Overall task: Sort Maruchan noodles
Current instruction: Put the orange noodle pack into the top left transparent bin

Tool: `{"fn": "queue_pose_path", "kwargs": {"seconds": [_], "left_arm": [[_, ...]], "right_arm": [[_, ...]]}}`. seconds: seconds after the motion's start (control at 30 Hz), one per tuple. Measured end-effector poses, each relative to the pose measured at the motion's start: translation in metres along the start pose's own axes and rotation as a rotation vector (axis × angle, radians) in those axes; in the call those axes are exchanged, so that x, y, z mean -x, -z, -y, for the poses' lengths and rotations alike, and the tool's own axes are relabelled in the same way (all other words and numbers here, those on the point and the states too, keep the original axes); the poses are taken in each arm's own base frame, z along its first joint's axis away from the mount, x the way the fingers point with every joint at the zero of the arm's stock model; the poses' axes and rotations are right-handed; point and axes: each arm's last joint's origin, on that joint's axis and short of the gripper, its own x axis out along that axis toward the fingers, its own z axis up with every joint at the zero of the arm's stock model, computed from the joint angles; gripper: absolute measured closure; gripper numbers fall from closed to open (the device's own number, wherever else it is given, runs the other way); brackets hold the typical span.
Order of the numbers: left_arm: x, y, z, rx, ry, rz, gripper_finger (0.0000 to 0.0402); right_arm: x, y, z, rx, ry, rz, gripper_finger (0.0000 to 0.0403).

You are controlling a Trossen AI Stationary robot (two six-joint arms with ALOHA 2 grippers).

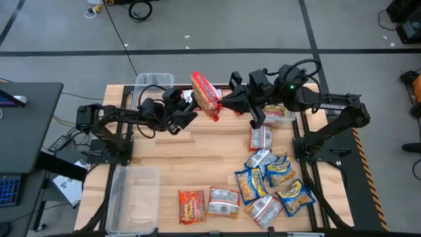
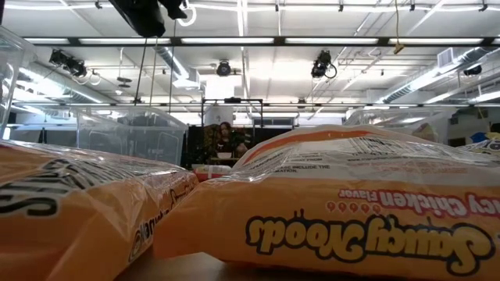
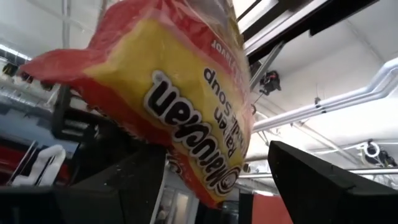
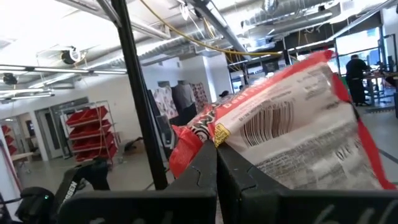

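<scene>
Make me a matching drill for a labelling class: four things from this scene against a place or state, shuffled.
Things:
1. red packet
2. left gripper
3. clear bin
4. blue-and-yellow packets

Places or states:
A. open, at the raised packet
B. piled on the table's near right
C. pinched aloft by the right gripper
D. at the table's near left corner

Pairs: 1-C, 2-A, 3-D, 4-B

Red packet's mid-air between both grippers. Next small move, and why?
Probably the left gripper should close on the red packet. The right gripper is shut on one edge of it, held up above the table, and in the left wrist view the packet hangs between the left's open fingers. That looks like a handover awaiting the second grip.
</scene>
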Motion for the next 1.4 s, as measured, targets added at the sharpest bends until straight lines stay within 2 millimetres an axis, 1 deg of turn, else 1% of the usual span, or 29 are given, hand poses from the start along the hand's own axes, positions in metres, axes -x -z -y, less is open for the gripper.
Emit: {"fn": "queue_pose_path", "kwargs": {"seconds": [0.2, 0.3, 0.37, 0.47, 0.53, 0.63, 0.8, 0.93, 1.03, 1.27, 1.4], "left_arm": [[-0.009, -0.001, -0.001, 0.008, -0.043, 0.019, 0.0113], [-0.014, -0.001, -0.007, -0.001, -0.092, -0.032, 0.0113], [-0.019, -0.002, -0.007, -0.006, -0.086, -0.043, 0.0113], [-0.023, -0.004, -0.002, -0.014, -0.029, -0.035, 0.0113], [-0.023, -0.006, 0.001, -0.032, 0.007, -0.015, 0.0113], [-0.024, -0.007, 0.002, -0.031, 0.014, -0.02, 0.0113], [-0.023, 0.003, -0.006, 0.002, -0.053, -0.091, 0.0113], [-0.023, 0.001, -0.005, 0.012, -0.049, -0.077, 0.0113], [-0.023, 0.0, -0.003, 0.027, -0.016, -0.072, 0.0113], [-0.025, -0.005, 0.009, 0.036, 0.115, -0.038, 0.0113], [-0.024, -0.008, 0.012, 0.047, 0.148, -0.014, 0.0113]], "right_arm": [[-0.003, 0.003, 0.0, 0.0, -0.004, -0.006, 0.0402], [-0.01, 0.009, -0.001, -0.005, -0.023, 0.001, 0.0402], [-0.011, 0.009, -0.002, -0.003, -0.039, 0.007, 0.0402], [-0.011, 0.008, -0.004, -0.002, -0.052, 0.008, 0.0402], [-0.011, 0.008, -0.005, -0.001, -0.061, 0.01, 0.0402], [-0.012, 0.005, -0.009, 0.005, -0.08, 0.046, 0.0402], [-0.012, 0.002, -0.014, 0.016, -0.106, 0.087, 0.0402], [-0.012, 0.003, -0.013, 0.01, -0.093, 0.074, 0.0402], [-0.012, 0.004, -0.01, 0.007, -0.057, 0.065, 0.0402], [-0.011, 0.005, -0.004, 0.007, -0.019, 0.059, 0.0402], [-0.011, 0.007, -0.002, -0.001, 0.005, 0.034, 0.0402]]}}
